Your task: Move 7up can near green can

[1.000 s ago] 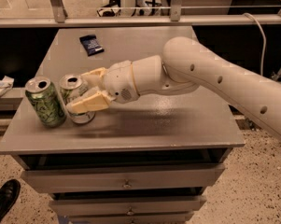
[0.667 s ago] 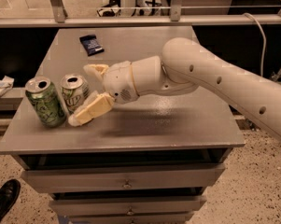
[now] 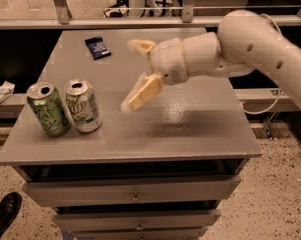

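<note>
The 7up can (image 3: 83, 105), silver-white with green lettering, stands upright near the table's front left. The green can (image 3: 48, 109) stands upright just to its left, almost touching it. My gripper (image 3: 134, 74) is open and empty, raised above the table to the right of both cans, with one finger (image 3: 144, 92) pointing down-left and the other higher up behind it. It is clear of the 7up can by about a can's width.
A dark blue snack packet (image 3: 97, 47) lies at the table's (image 3: 190, 129) back left. The grey table has drawers beneath its front edge. A black shoe (image 3: 4, 213) shows on the floor at the lower left. A railing runs behind the table.
My gripper has let go of the 7up can, opened, and moved up and to the right away from it. The 7up can stays standing beside the green can.
</note>
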You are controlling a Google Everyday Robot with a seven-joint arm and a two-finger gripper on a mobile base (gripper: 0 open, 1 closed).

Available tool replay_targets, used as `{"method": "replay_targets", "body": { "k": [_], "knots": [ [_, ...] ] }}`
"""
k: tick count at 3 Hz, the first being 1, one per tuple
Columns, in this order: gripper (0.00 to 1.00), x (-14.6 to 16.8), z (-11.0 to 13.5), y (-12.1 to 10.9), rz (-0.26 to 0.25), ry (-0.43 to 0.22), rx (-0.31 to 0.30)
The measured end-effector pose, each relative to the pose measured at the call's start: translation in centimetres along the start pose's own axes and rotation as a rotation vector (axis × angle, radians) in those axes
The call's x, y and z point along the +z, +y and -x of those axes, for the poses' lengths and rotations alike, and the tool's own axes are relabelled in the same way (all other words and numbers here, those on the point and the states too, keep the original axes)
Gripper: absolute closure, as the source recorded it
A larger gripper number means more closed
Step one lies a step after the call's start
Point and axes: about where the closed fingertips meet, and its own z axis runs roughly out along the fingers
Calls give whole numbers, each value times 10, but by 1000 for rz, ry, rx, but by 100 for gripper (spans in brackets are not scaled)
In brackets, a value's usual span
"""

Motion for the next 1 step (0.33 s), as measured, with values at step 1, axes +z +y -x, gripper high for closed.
{"method": "replay_targets", "body": {
  "k": [1],
  "knots": [
    [0, -20, 14, -17, -36, -4, -33]
  ]
}}
